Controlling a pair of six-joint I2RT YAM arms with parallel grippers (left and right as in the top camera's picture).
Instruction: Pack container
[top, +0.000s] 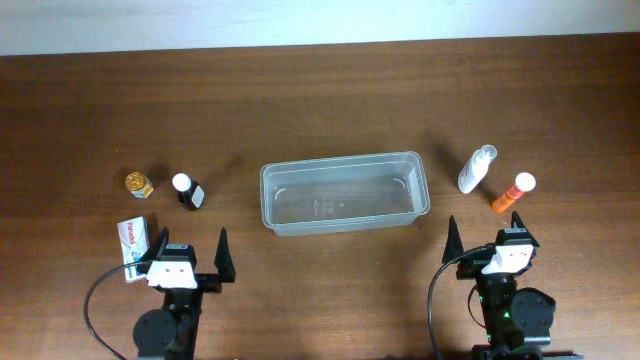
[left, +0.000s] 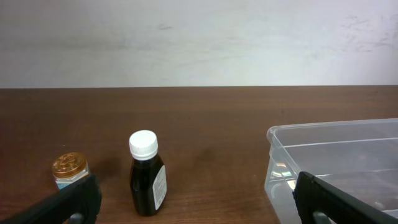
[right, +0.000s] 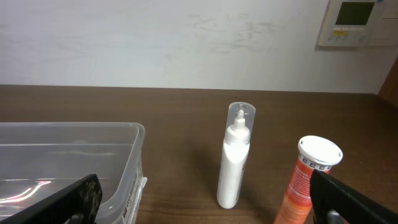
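Observation:
The clear plastic container (top: 342, 192) sits empty at the table's middle; its corner shows in the left wrist view (left: 336, 162) and the right wrist view (right: 74, 155). Left of it stand a dark bottle with a white cap (top: 187, 190) (left: 147, 174) and a small gold-lidded jar (top: 139, 184) (left: 69, 171). A white and blue box (top: 133, 246) lies near the left arm. Right of the container stand a white bottle with a clear cap (top: 476, 169) (right: 235, 155) and an orange tube with a white cap (top: 512, 192) (right: 306, 183). My left gripper (top: 190, 247) (left: 193, 211) and right gripper (top: 487, 236) (right: 205, 208) are open and empty, near the front edge.
A pale wall runs behind the brown wooden table (top: 320, 100). A wall panel with a screen (right: 357, 22) hangs at the upper right in the right wrist view.

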